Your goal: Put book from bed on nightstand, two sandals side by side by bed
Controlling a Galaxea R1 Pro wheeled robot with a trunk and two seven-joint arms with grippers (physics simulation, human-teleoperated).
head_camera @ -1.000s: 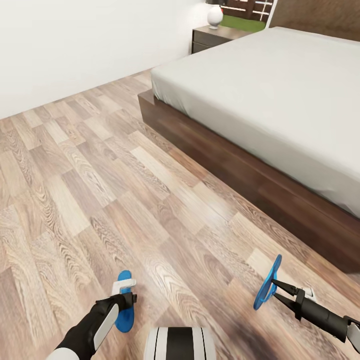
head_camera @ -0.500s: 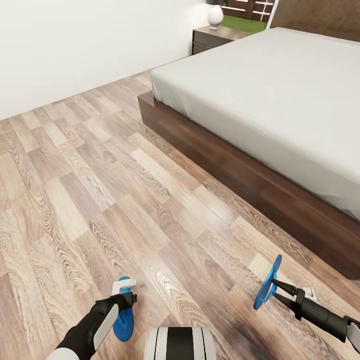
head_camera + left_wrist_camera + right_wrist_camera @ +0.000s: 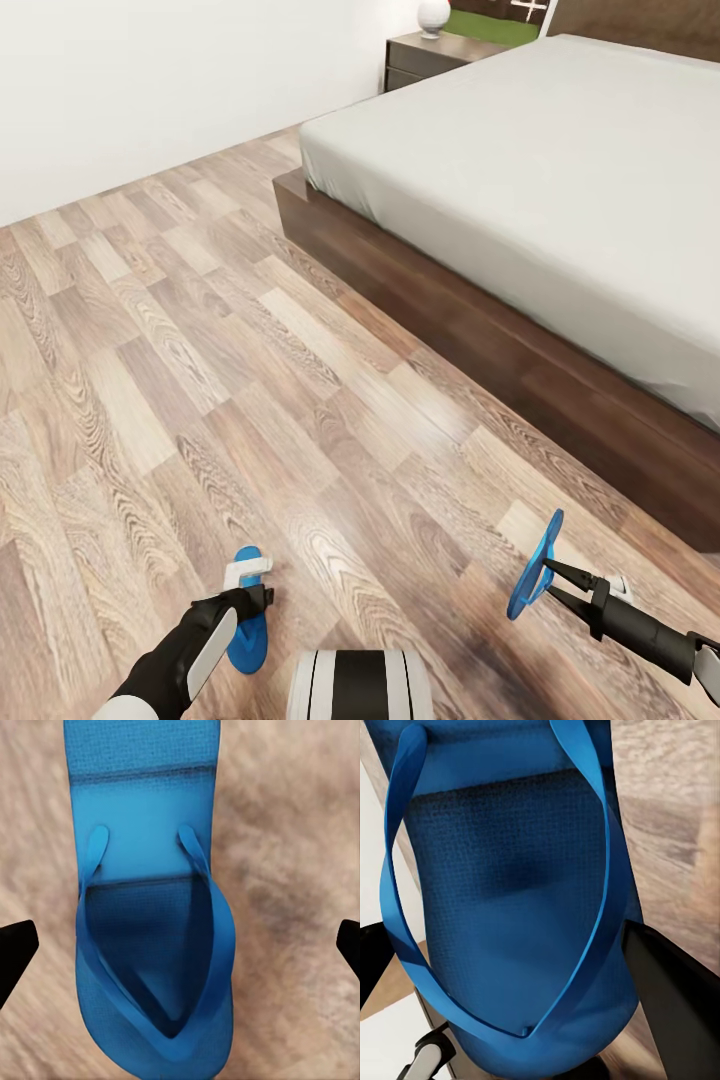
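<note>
The right claw (image 3: 548, 579) is clamped on one blue sandal (image 3: 535, 565), held on edge above the floor (image 3: 200, 350) near the bed (image 3: 560, 180), while the left claw (image 3: 250, 600), fingers apart, hovers over the other sandal (image 3: 247, 625) lying flat, likely for pairing.

Wood-plank floor (image 3: 200, 330), one blue sandal (image 3: 247, 625) flat on it
</note>
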